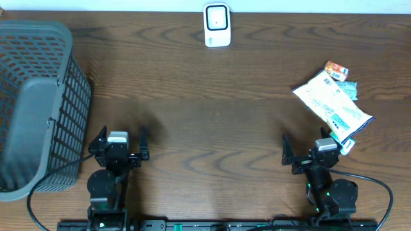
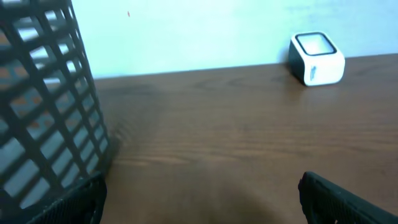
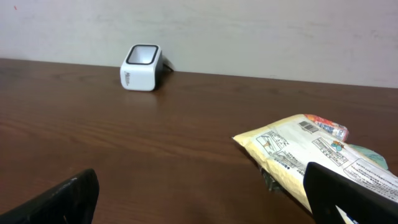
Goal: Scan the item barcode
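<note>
The pale yellow packet (image 1: 332,106) lies flat on the bench (image 1: 212,115) at the right of the frame, well apart from the white scanner (image 1: 217,25) at top centre. Just below the packet, the right gripper (image 1: 308,146) gapes wide and empty, as does the left gripper (image 1: 122,135) beside the grey basket (image 1: 38,96).

The dark wood-grain counter (image 1: 212,122) carries a grey mesh basket (image 1: 38,102) at the left, a white barcode scanner (image 1: 217,25) far centre, and at the right a pale snack bag (image 1: 332,106) overlapping an orange packet (image 1: 336,70) and a green packet (image 1: 349,88).
</note>
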You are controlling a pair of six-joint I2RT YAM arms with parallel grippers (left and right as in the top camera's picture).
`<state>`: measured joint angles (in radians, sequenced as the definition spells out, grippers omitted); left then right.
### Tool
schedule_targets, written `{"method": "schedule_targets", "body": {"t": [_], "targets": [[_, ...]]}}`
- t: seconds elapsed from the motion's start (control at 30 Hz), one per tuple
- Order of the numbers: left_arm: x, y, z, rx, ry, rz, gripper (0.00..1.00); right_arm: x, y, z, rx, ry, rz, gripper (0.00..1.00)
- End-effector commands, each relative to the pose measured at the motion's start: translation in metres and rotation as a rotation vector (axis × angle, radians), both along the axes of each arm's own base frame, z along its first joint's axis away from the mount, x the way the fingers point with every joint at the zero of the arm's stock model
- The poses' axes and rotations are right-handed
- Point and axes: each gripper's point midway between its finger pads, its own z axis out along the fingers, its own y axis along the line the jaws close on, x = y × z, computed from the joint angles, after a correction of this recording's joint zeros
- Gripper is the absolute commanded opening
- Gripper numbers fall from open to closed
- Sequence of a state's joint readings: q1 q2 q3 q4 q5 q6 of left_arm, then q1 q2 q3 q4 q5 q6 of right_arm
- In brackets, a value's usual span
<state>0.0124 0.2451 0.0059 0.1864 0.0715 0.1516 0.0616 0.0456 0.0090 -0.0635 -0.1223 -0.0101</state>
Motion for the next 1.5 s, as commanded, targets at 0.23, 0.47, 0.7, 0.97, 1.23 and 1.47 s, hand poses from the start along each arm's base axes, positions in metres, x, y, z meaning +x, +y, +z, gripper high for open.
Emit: {"method": "schedule_targets", "body": {"t": [0.23, 0.47, 0.7, 0.97, 1.23, 1.47], "targets": [[-0.010, 0.003, 0.010, 0.057, -0.051, 0.012, 0.97, 0.000, -0.002, -0.001, 0.013, 0.003, -0.012, 0.99], [-0.016, 0.003, -0.007, 0.058, 0.014, 0.010, 0.98, 0.000, -0.002, -0.001, 0.013, 0.003, -0.012, 0.99], [-0.016, 0.003, -0.007, 0.058, 0.016, 0.009, 0.98, 0.000, -0.002, -0.001, 0.013, 0.003, -0.012, 0.99], [-0.016, 0.003, -0.007, 0.058, 0.018, 0.009, 0.98, 0.000, -0.002, -0.001, 0.013, 0.003, -0.012, 0.99], [-0.016, 0.003, -0.007, 0.058, 0.018, 0.009, 0.97, 0.000, -0.002, -0.001, 0.013, 0.003, -0.012, 0.99], [-0.016, 0.003, -0.007, 0.058, 0.017, 0.009, 0.98, 0.000, -0.002, -0.001, 0.013, 0.003, -0.012, 0.99]]}}
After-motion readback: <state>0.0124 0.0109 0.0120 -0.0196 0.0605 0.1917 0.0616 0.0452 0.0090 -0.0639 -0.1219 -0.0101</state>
